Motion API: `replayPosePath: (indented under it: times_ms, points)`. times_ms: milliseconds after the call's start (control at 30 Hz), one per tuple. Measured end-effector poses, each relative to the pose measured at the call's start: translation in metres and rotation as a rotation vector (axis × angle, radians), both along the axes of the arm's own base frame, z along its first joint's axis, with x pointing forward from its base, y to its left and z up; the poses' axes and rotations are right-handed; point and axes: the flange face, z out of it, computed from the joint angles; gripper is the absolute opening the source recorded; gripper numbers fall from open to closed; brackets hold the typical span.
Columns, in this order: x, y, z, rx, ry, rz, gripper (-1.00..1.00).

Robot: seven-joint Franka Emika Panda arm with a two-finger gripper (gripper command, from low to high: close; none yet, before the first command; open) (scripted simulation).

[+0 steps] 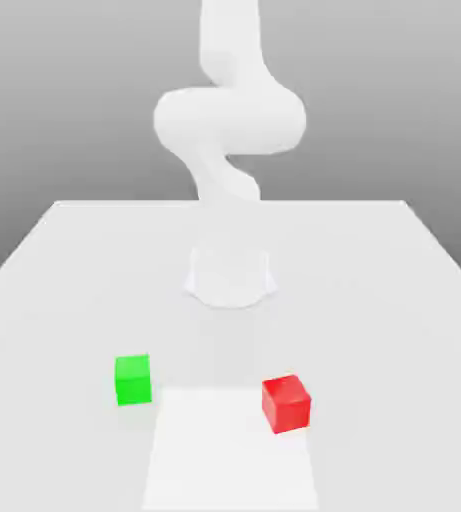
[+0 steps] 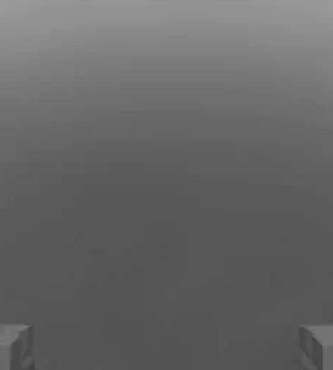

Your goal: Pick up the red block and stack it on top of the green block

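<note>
The red block (image 1: 286, 402) sits on the white table (image 1: 394, 300), near the front on the exterior view's right. The green block (image 1: 133, 380) rests on the table at the exterior view's left, about three block widths from the red one. Both cubes lie flat, apart, and nothing touches them. In the hand view my gripper (image 2: 166, 347) is open: its two grey fingertips (image 2: 6, 347) stand far apart with only plain grey background between them. The white arm (image 1: 229, 120) rises from its base (image 1: 230, 275) behind the blocks and bends upward out of frame.
A brighter white rectangular patch (image 1: 224, 450) lies at the table's front between the two blocks, its right edge by the red block; I cannot tell what it is. The table's far edge runs behind the arm's base.
</note>
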Motion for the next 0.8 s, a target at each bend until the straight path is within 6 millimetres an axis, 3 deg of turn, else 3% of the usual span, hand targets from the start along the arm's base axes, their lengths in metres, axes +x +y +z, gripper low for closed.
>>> replayPosePath:
  times_ms: [133,300,433,567,633,800]
  points:
    - [0.041,0.019,-0.099,-0.034,0.152,0.050,0.00]
    - [0.056,0.038,-0.224,-0.067,0.337,0.116,0.00]
    - [0.042,0.052,-0.325,-0.087,0.492,0.177,0.00]
    - [0.002,0.062,-0.421,-0.101,0.657,0.245,0.00]
    - [-0.012,0.065,-0.452,-0.103,0.700,0.264,0.00]
    - [-0.016,0.065,-0.501,-0.103,0.714,0.269,0.00]
